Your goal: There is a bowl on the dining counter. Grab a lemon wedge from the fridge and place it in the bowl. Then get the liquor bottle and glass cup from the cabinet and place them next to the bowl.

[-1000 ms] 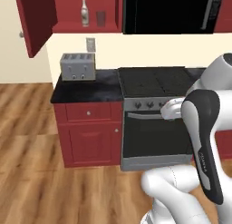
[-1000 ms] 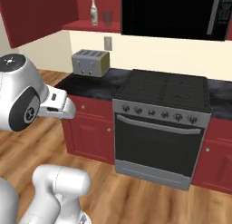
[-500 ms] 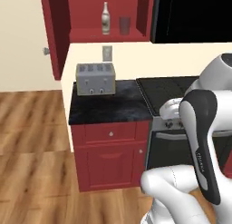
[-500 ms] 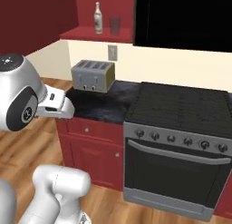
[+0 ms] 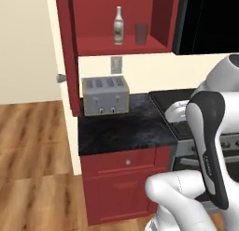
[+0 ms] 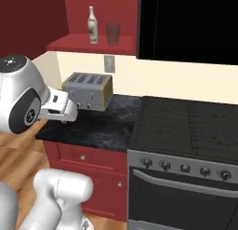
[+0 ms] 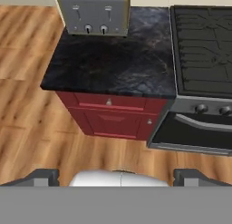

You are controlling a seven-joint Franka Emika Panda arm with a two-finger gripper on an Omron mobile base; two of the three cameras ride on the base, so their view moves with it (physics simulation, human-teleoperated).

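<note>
The red wall cabinet (image 5: pixel 95 17) stands open, its door (image 5: pixel 68 52) swung out to the left. On its shelf the pale liquor bottle (image 5: pixel 118 25) (image 6: pixel 93 24) stands upright, and the glass cup (image 5: pixel 141 33) (image 6: pixel 112 34) is just to its right. My gripper (image 7: pixel 118 177) is open with nothing between its fingers. It hangs well below the shelf and looks down at the black counter top (image 7: pixel 113 60) and the wood floor. The bowl, dining counter, lemon wedge and fridge are out of view.
A silver toaster (image 5: pixel 105 95) (image 6: pixel 88 90) (image 7: pixel 94 12) sits at the back of the counter under the cabinet. To the right are the stove (image 6: pixel 186 126) (image 7: pixel 204 51) and above it a black microwave (image 6: pixel 186 24). A wall outlet (image 5: pixel 115 64) is above the toaster.
The whole scene has shifted and grown: the base has driven closer to the counter and the open cabinet. The gripper stays open and the arm holds its pose.
</note>
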